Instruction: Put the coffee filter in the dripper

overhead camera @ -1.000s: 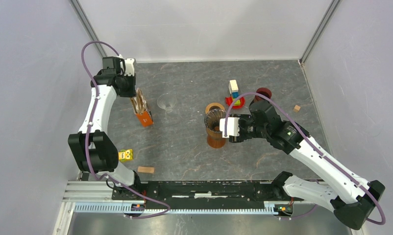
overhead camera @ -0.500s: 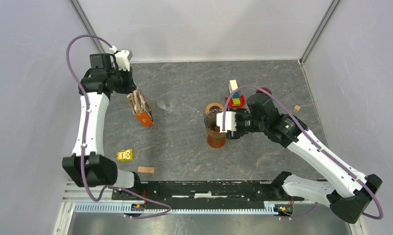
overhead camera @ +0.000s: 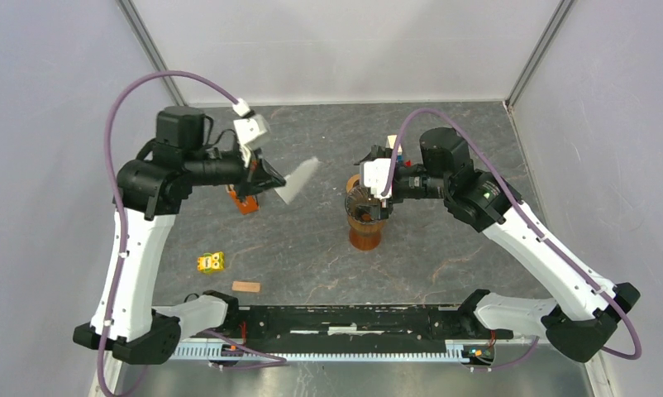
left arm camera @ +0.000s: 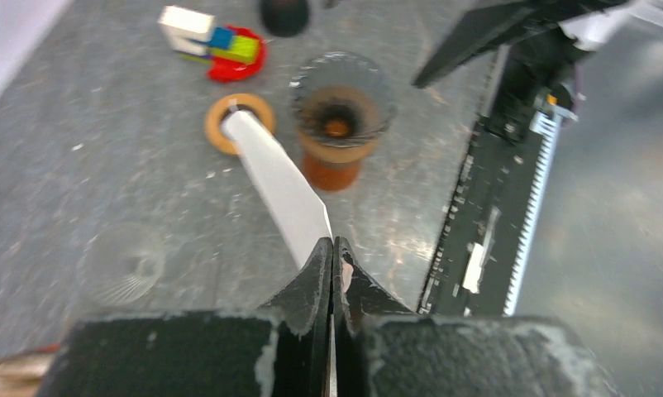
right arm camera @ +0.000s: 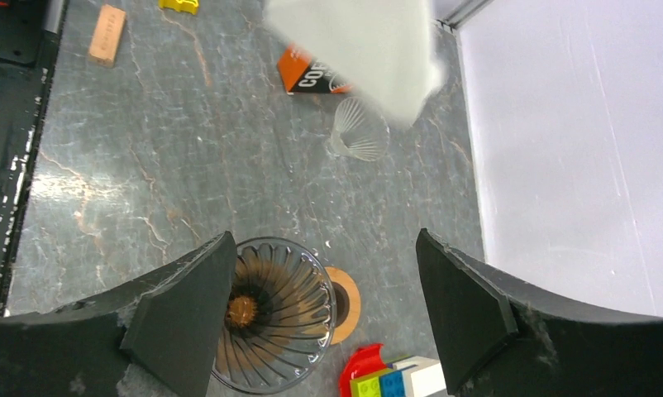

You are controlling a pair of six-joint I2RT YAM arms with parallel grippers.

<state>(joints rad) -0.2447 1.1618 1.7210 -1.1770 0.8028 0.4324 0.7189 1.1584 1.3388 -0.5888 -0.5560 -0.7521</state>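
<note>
A white paper coffee filter [overhead camera: 298, 180] hangs in the air left of centre, pinched at one corner by my left gripper [overhead camera: 268, 177], which is shut on it. In the left wrist view the filter [left arm camera: 279, 184] sticks out from the closed fingertips [left arm camera: 321, 258] toward the dripper [left arm camera: 338, 99]. The dripper [overhead camera: 364, 208] is a ribbed glass cone on a brown stand, and nothing lies in it. My right gripper [overhead camera: 372, 187] hovers over it, open and holding nothing. In the right wrist view the dripper [right arm camera: 274, 318] sits by the left finger [right arm camera: 183, 310].
An orange filter box [overhead camera: 244, 202] stands under the left gripper. A loose clear glass cone [right arm camera: 360, 131] lies beside it. A wooden ring [left arm camera: 239, 122] and toy bricks on a red plate [left arm camera: 217, 50] sit behind the dripper. A yellow toy [overhead camera: 212, 262] and wooden block [overhead camera: 246, 287] lie near front left.
The left arm has lifted the filter away from the orange box and swung it right toward the dripper. The right gripper has risen off the dripper and opened wider.
</note>
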